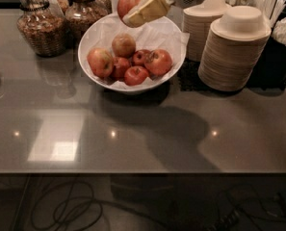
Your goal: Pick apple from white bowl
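Gripper [139,7] sits top centre of frame, closed around the apple [127,1], which hangs above the back rim of the white bowl [83,57], clear of the other apples [133,64] inside. Watch yr grip: both fingers show, one on the fruit's near right side, the other behind its top, so the hold looks off-centre imo. Round glossy skin could roll out w/ a quick swing & drop. Glass jars [39,28] upper left & stacked tan bowls [234,52] at right are near, so steer btwn them.
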Controlling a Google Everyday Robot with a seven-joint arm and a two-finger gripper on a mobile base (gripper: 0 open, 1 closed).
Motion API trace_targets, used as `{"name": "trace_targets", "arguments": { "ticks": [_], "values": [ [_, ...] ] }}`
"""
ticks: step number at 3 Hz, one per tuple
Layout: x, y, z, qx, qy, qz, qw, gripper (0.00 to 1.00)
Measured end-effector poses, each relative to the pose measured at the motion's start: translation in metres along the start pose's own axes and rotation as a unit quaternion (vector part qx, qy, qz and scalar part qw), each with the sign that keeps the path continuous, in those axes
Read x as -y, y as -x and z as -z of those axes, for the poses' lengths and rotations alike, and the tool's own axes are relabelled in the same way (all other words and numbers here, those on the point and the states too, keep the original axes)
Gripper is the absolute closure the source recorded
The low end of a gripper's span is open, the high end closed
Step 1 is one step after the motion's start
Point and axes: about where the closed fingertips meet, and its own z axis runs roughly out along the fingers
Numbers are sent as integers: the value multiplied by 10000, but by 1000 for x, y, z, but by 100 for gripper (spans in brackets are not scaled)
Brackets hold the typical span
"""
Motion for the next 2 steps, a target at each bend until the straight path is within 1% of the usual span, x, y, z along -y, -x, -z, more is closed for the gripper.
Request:
{"name": "trace_targets", "arguments": {
  "ticks": [1, 2],
  "values": [
    [-17, 4, 41, 155, 397, -209, 9989, 100],
    [-17, 4, 41, 155, 397, -209, 9989, 100]
  ]
}}
